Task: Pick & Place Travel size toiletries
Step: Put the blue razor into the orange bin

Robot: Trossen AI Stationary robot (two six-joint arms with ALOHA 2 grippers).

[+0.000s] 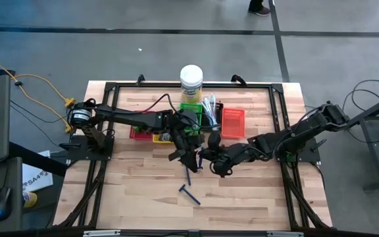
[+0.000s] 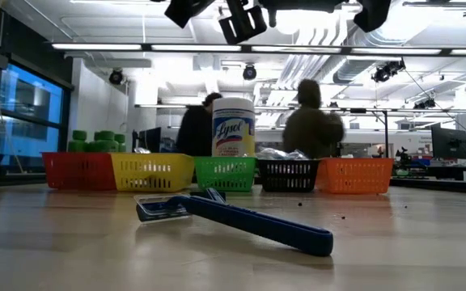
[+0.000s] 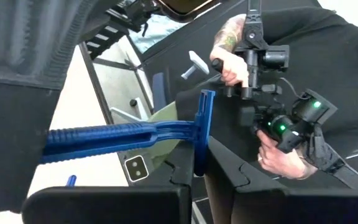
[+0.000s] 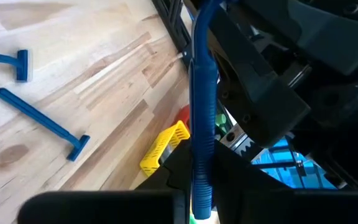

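**Both tools on 1 razor above mid-surface**

Your left tool (image 3: pixel 199 180) and right tool (image 4: pixel 201 186) meet over the middle of the light wooden surface (image 1: pixel 255 197), lifted clear of it. Between them is 1 dark-blue plastic razor (image 3: pixel 117 135). The left tool is pinched narrow on its head end. The right tool is closed on the ribbed handle, which runs down between its fingers.

From that meeting point, at 6 o'clock, 2 loose dark-blue razors lie flat on the surface. The nearer one (image 1: pixel 188 175) is just below the tools. The farther one (image 1: pixel 191 193) lies a little beyond it, and the 2 are not touching.

At 12 o'clock you have the row of small plastic mesh trays:
- the red tray (image 2: pixel 75 171), holding small green round pots (image 2: pixel 95 141)
- the yellow tray (image 2: pixel 152 171)
- the green tray (image 2: pixel 225 173)
- the black tray (image 2: pixel 288 175), holding thin clear-sleeved sticks (image 1: pixel 209 104)
- the orange tray (image 2: pixel 354 175)

Behind the green tray, at the 12 o'clock edge, stands the tall yellowish jar with a white lid (image 1: pixel 191 82).
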